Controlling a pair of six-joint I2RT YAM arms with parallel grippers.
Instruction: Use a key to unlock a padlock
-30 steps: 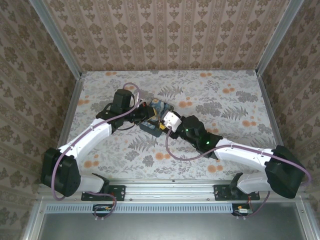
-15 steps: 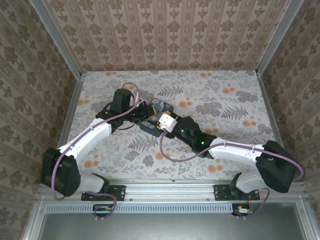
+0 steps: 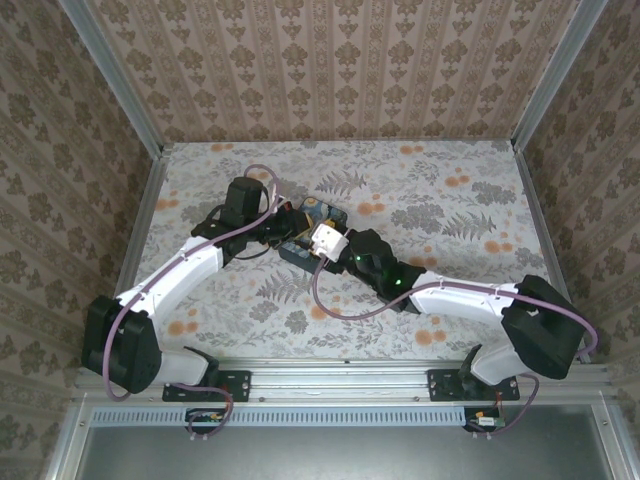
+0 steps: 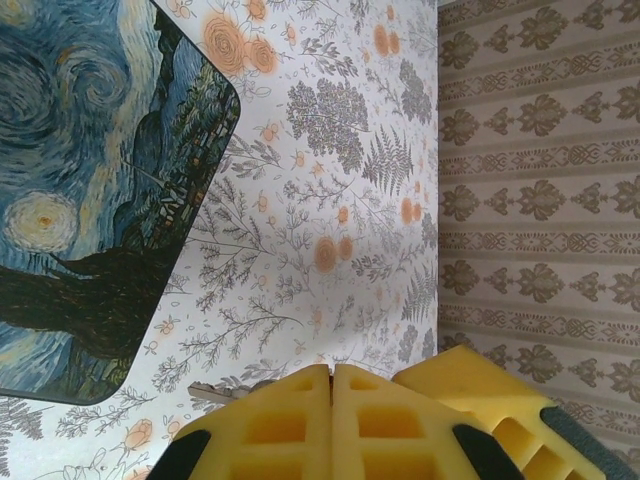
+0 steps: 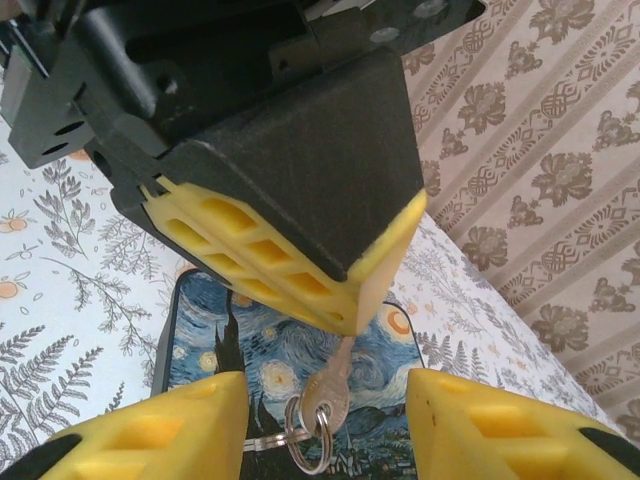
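The right tool (image 5: 325, 425) has slid in toward the left tool (image 4: 332, 400), which pinches the key (image 5: 332, 392) by its blade, so the key now hangs between the right tool's wide-open fingers (image 5: 150, 430), likely for handover.

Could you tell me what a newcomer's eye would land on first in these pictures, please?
Probably the key, dangling with its ring from the left claw, whose yellow pads are pinched shut on it. The right claw stands open on either side of it. Behind them lies a box painted with a swirling starry night, on the floral table.
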